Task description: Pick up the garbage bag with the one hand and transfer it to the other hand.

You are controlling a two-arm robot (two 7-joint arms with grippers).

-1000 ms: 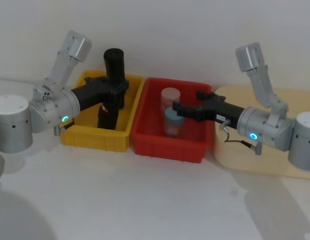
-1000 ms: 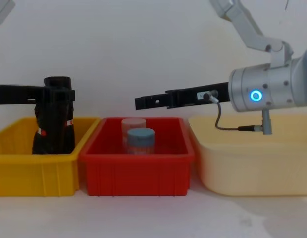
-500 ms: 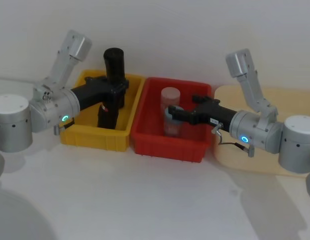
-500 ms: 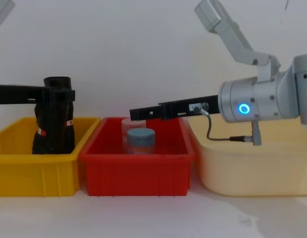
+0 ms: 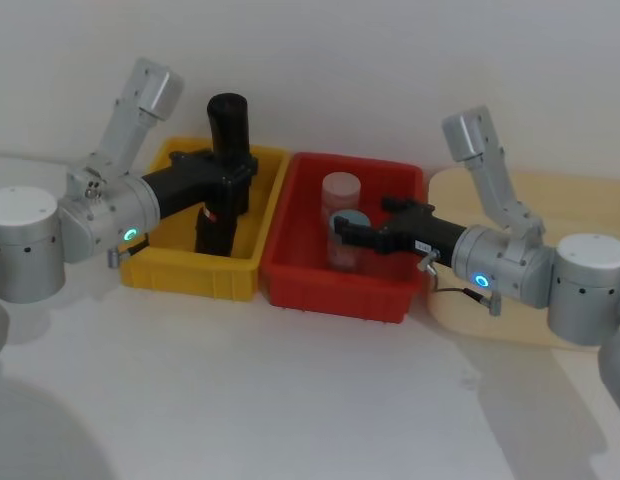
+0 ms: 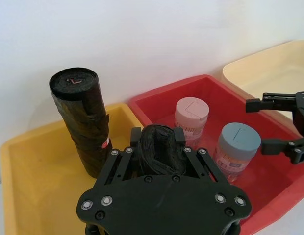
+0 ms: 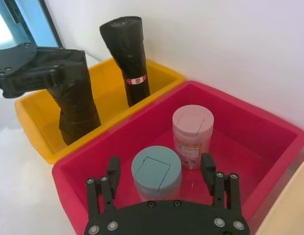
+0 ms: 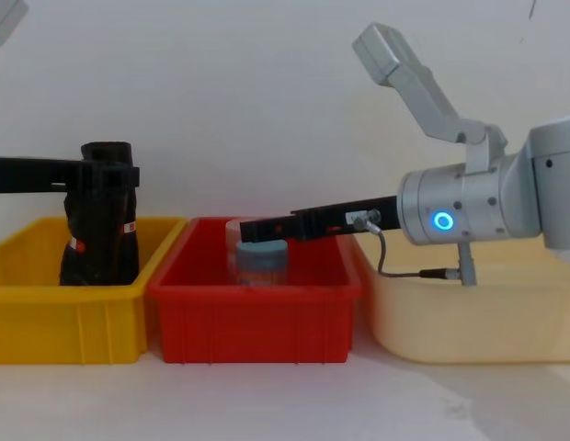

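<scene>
1. On the table (image 5: pixel 290 400) you have three containers in a row: a yellow bin (image 5: pixel 190 282) on the robot's left, a red bin (image 5: pixel 330 297) in the middle and a cream tub (image 8: pixel 450 312) on the right. The bag sits in the yellow bin, so any handover will probably happen over the red one.
2. Your left arm (image 5: pixel 100 215), with the green ring, reaches level over the yellow bin. Your right arm (image 5: pixel 510 265), with the blue ring, stretches from the tub side out over the red bin. They point toward each other, which looks to me like a line-up for a pass.
3. The garbage bag (image 7: pixel 76 105) stands upright in the yellow bin with its foot down between the walls, not yet lifted clear. A second roll (image 7: pixel 127 49) stands just behind it by the back wall, clear of the fingers. Don't mistake one for the other.
4. Your left gripper (image 6: pixel 158 141) is clamped on the bag near its top end, one finger on each side. That leaves the long lower body free for the receiving hand.
5. Your right gripper (image 7: pixel 160 165) is spread wide and holds nothing. It hovers just above a blue-lidded jar (image 6: pixel 238 147), which stands beside a pink-lidded jar (image 6: pixel 191 115). That seems low for receiving, so I would raise it before you bring the bag across, or the fingers may clip a jar.
</scene>
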